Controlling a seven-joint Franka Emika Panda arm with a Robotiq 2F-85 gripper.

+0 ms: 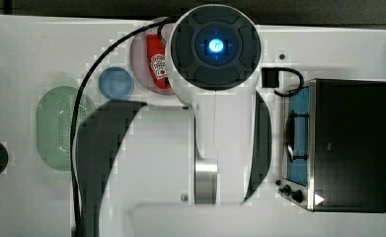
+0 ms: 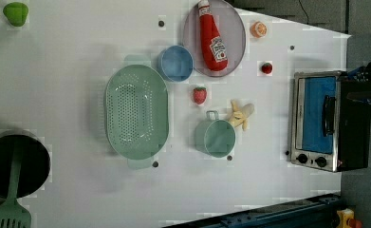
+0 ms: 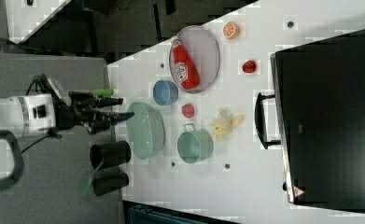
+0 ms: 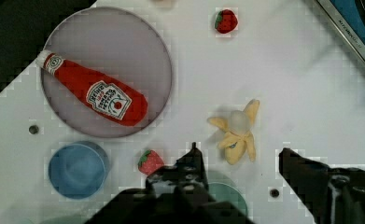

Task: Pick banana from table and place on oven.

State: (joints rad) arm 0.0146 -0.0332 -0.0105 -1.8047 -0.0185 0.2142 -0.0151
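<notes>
1. Small pale yellow banana (image 2: 241, 115), peel flaps splayed, flat on the white table (image 2: 69, 61); in the left view, between the teal cup (image 2: 215, 137) and the oven (image 2: 329, 120), just beside the cup's rim.
2. Gripper (image 4: 238, 179) above the table, fingers partly open and empty, apparently lined up for a descent; banana just ahead of the fingertips in the wrist view.
3. Oven at the left view's right, black top bare, ready for the drop.
4. Nearby: strawberry (image 2: 199, 95), blue bowl (image 2: 175, 63), ketchup bottle (image 2: 211, 35) on a grey plate (image 2: 233, 23), green colander (image 2: 135, 111).
5. Likely obstacle: cup rim tight against the banana.
</notes>
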